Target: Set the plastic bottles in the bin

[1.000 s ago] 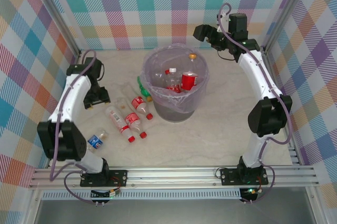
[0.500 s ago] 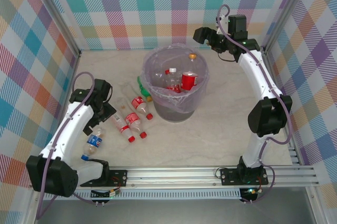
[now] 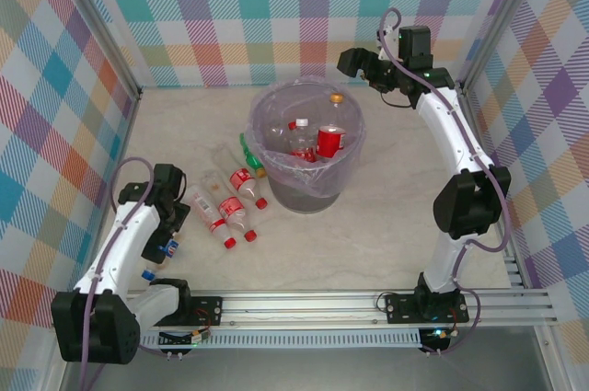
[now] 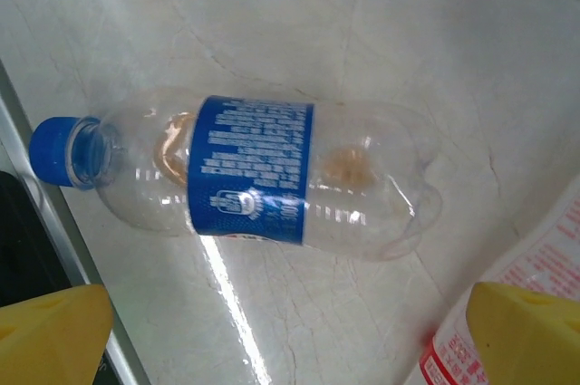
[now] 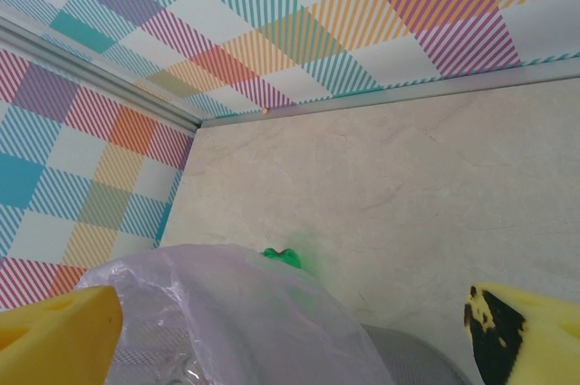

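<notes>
Left wrist view: blue-labelled bottle on its side, long axis left-right, cap leftward; left tool apart.

Left gripper: low, facing down, jaws wide apart. Right gripper: raised, arm stretched forward, jaws wide apart.

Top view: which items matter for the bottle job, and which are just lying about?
Job: blue-labelled bottle; red-labelled bottles on table; green bottle; bin; bottles already inside.
Not job: aluminium rail; plaid walls.
</notes>
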